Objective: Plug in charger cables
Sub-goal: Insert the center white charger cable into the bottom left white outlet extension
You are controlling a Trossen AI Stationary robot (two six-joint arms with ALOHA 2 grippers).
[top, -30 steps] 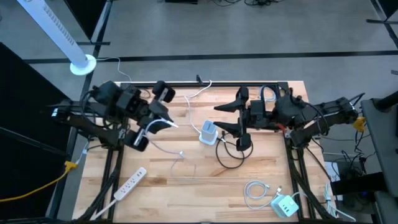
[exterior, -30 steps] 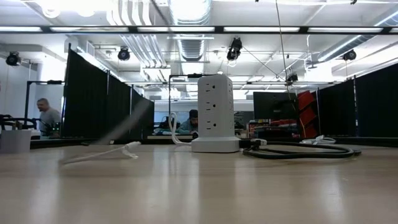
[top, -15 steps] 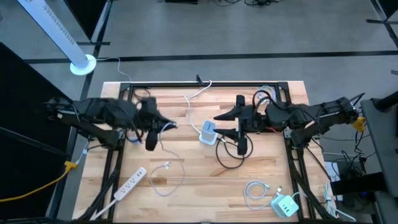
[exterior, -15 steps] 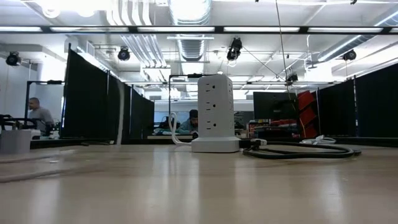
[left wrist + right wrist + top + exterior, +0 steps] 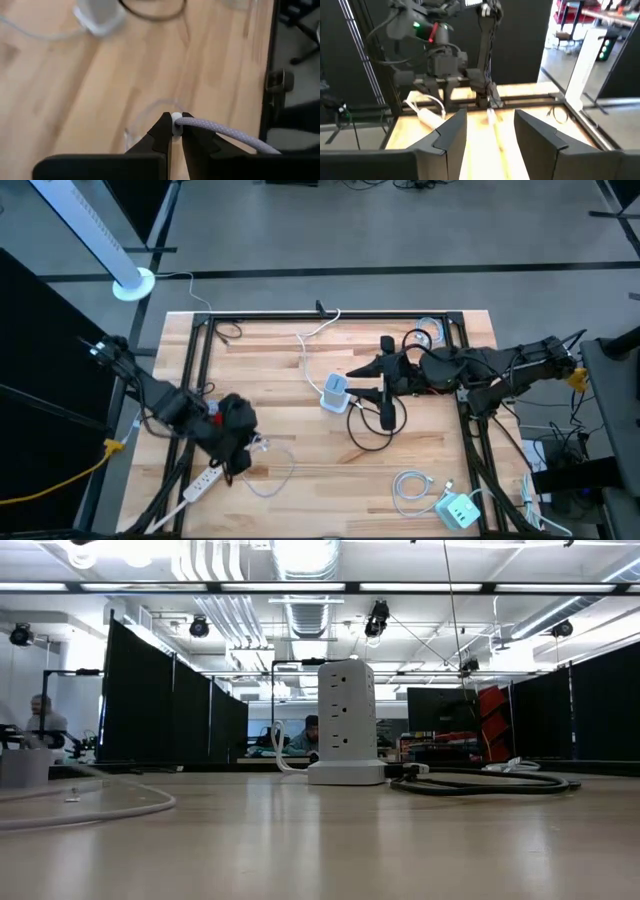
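Low on the left of the high view, a white cable loops over the wood, one end pinched in the left gripper; the left wrist view shows its fingers pressed together on the cable's white tip. Just below sits a power strip. At centre stands a white socket tower, a black cable coiled beside it. Right of the tower, the right gripper hovers with fingers spread, holding nothing. Another white cable lies lower right by a charger block.
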